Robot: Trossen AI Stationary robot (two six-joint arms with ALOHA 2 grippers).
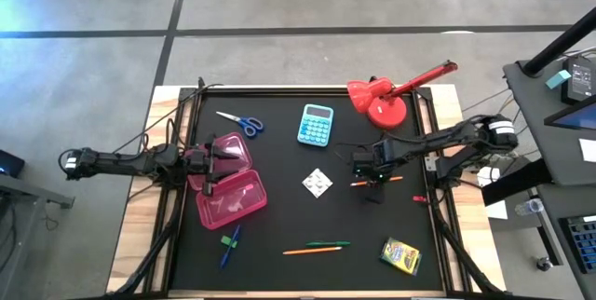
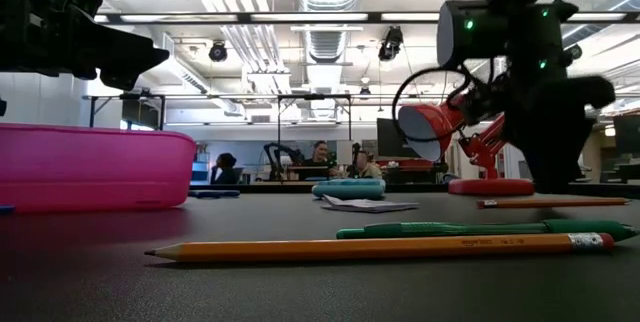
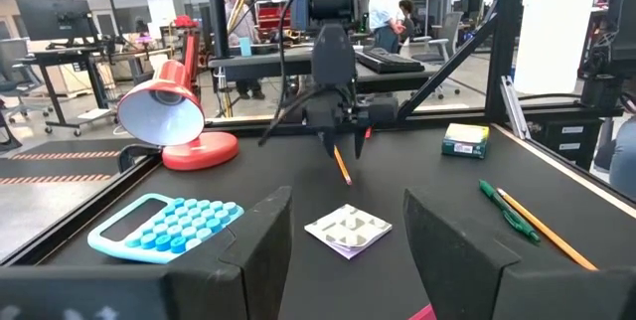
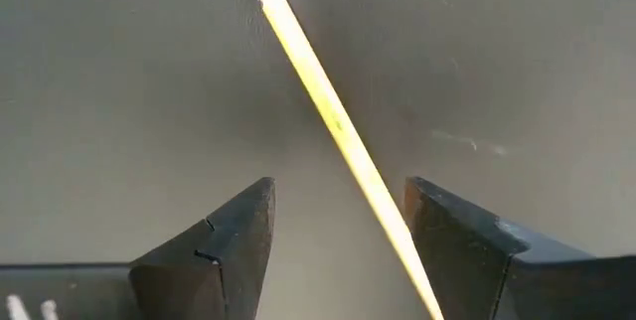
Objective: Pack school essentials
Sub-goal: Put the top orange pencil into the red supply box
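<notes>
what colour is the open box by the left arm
Pink box, see-through; it shows best in the high view.

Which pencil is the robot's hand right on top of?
The orange pencil lying between the right gripper's open fingers. The other orange pencil lies farther off, beside the green pen.

No readable text in any view

The orange pencil [image 2: 380,249] lying nearest in the low view carries a small dark imprint along its barrel toward the eraser end, too small to read. The yellow-green crayon box [image 1: 400,255] at the near right of the table shows printing on its face, but no word or brand can be made out. The keys of the light-blue calculator [image 1: 317,125] show no legible figures.
</notes>
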